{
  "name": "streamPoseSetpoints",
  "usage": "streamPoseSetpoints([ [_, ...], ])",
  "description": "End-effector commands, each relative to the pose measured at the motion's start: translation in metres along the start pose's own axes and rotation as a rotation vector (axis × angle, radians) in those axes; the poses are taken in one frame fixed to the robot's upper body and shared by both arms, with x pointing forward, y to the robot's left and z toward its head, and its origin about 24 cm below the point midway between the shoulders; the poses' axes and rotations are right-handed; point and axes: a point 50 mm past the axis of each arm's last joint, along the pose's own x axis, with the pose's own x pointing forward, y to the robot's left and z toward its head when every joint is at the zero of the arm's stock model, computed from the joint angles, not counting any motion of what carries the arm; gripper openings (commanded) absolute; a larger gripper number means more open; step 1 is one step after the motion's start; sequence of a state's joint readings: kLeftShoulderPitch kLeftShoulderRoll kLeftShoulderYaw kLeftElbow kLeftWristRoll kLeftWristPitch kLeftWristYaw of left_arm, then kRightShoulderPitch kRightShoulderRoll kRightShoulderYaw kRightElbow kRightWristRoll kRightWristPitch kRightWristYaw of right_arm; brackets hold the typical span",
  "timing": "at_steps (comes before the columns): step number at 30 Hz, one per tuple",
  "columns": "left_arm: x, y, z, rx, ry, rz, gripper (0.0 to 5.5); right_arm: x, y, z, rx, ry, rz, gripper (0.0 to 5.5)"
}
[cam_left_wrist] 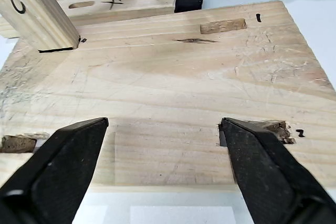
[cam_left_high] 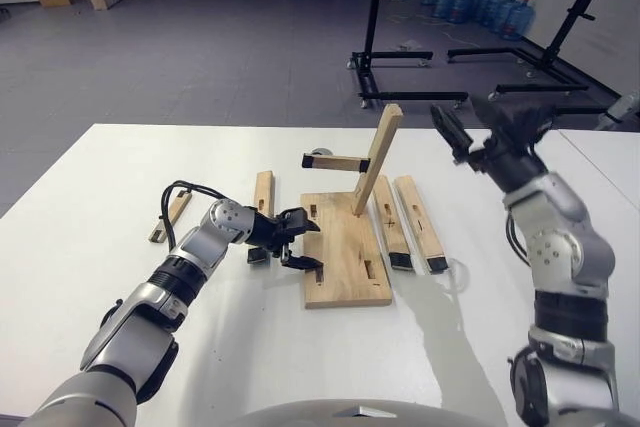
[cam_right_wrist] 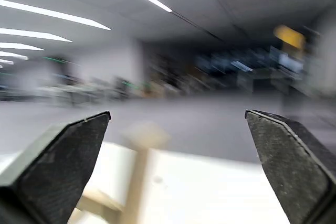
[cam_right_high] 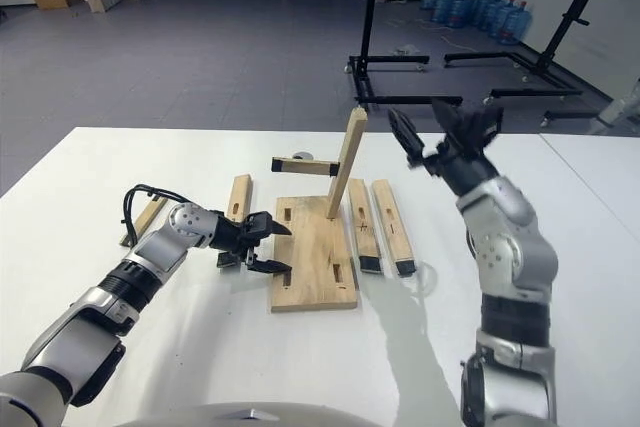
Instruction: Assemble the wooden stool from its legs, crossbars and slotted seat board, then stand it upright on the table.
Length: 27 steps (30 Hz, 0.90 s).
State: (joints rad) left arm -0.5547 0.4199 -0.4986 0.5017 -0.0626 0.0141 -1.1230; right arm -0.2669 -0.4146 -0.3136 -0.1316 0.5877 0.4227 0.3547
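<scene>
Seat board and grippers, as I see them from the console. The flat pale wooden slotted seat board [cam_left_high: 345, 257] lies on the white table [cam_left_high: 120, 187]. One light wooden leg [cam_left_high: 377, 159] stands tilted in a far slot, and a short wooden crossbar [cam_left_high: 335, 162] juts leftward from it. Two loose wooden legs [cam_left_high: 390, 222] lie just right of the board (side by side). My left gripper [cam_left_high: 318, 246] is spread apart at the board's left edge, grasping nothing. My right gripper [cam_right_wrist: 177, 113] hangs raised over the table's right side with its fingers wide. The blurred post below it is probably the tilted leg.
</scene>
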Motion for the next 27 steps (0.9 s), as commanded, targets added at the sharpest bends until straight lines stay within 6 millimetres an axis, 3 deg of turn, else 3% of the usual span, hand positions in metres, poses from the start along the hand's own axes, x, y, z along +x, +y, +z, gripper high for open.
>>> streamPoseSetpoints([
  [1,0.001,-0.046,-0.065,-0.167,0.232,-0.076,3.95,-0.041,0.009,-0.078,-0.013,0.404,-0.195,4.73],
  [3,-0.004,-0.049,-0.063,-0.162,0.224,-0.101,3.95,-0.055,0.024,-0.101,0.025,0.531,-0.177,4.73],
  [6,-0.011,-0.047,-0.057,-0.147,0.204,-0.108,3.95,-0.062,0.030,-0.113,0.005,0.609,-0.196,4.73],
  [15,-0.019,-0.034,-0.037,-0.137,0.120,-0.043,3.95,-0.069,0.024,-0.124,-0.079,0.705,-0.228,4.73],
  [27,-0.031,-0.022,-0.017,-0.197,-0.058,0.041,3.95,-0.070,0.026,-0.135,-0.018,0.771,-0.226,2.66],
])
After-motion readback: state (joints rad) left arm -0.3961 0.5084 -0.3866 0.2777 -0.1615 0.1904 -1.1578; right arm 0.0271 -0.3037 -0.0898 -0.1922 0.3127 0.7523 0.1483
